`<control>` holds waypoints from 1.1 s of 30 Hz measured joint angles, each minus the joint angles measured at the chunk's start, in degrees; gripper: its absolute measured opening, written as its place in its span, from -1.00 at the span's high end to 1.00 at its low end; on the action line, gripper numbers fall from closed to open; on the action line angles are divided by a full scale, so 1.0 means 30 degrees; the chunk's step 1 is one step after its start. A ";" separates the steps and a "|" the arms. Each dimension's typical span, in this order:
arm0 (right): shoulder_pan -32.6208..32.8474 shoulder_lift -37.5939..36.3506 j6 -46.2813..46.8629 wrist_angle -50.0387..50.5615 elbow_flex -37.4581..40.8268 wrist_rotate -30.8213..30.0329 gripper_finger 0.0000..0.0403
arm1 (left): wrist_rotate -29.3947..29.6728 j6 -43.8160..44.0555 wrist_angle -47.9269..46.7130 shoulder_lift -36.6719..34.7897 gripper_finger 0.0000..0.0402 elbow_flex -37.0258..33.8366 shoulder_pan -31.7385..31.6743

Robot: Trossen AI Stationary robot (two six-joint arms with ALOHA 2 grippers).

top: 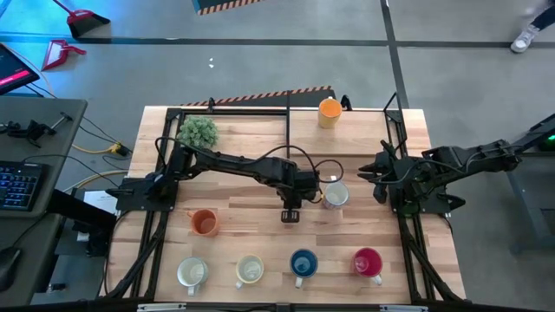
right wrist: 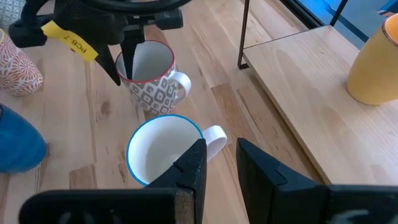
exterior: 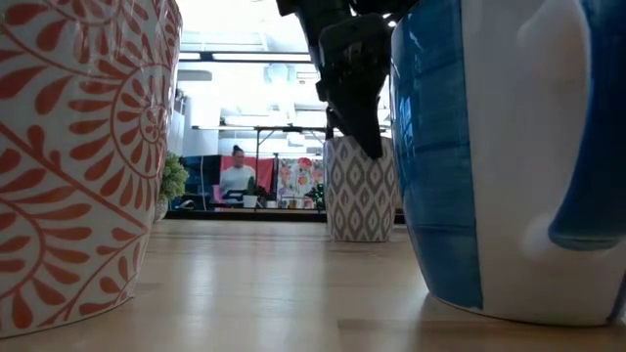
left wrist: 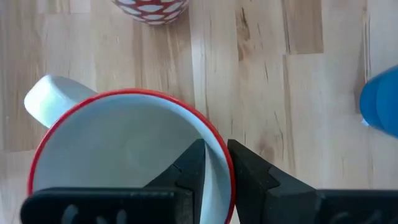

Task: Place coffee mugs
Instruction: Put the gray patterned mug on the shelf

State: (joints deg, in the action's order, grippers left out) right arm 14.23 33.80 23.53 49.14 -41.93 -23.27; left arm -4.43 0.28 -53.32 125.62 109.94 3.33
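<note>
My left gripper (top: pixel 319 200) reaches to mid-table and is shut on a grey-and-white patterned mug (top: pixel 335 195) with a red rim, which stands on the wood (exterior: pixel 360 191). My right gripper (top: pixel 378 173) is over the table's right side, part open and empty, short of a white mug with a blue rim (right wrist: pixel 163 149); in the high view this mug is in plain sight, left of the gripper. A yellow-orange mug (top: pixel 329 113) stands on the raised board at the far edge. An orange patterned mug (top: pixel 204 223) stands left of centre. White (top: pixel 191 271), cream (top: pixel 250 270), blue (top: pixel 303 263) and red-pink (top: pixel 368 262) mugs line the near edge. My left gripper (left wrist: pixel 216 155) has the patterned mug's red rim (left wrist: pixel 214 134) between its fingers, one finger inside the cup and one outside, on the side away from the handle (left wrist: pixel 46 99). The fingers come from above, pointing down (right wrist: pixel 127 62). The mug is upright with its base on the table. My right gripper (right wrist: pixel 217 155) is above and to the right of the blue-rimmed mug, with nothing between its fingers, coming from above at a slant. The mug is upright with its base on the table.
A small green potted plant (top: pixel 198 132) stands at the far left of the table. A black frame (top: pixel 286 108) borders the raised board. Bare wood lies between the centre mugs and the near row. People and furniture show in the room beyond (exterior: pixel 238 176).
</note>
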 joint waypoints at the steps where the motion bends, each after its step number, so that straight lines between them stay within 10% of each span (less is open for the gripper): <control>1: 0.0003 0.0000 0.0000 -0.0007 0.0000 0.0000 0.67 | -0.0005 0.0035 -0.0132 0.0007 0.72 0.0183 0.0000; 16: 0.0002 0.0573 -0.0016 -0.0201 -0.0007 0.1256 0.66 | 0.0242 0.0195 -0.3841 0.0000 0.72 0.3073 -0.0007; 33: 0.0003 0.6726 -0.2000 -0.9108 -0.0026 0.2201 0.44 | 0.5915 -0.0372 -1.2176 -0.2391 0.72 0.5225 -0.1344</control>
State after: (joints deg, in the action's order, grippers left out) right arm 14.24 53.98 17.53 21.82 -42.01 -16.67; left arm 13.32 -0.84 -89.85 118.45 125.62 -0.70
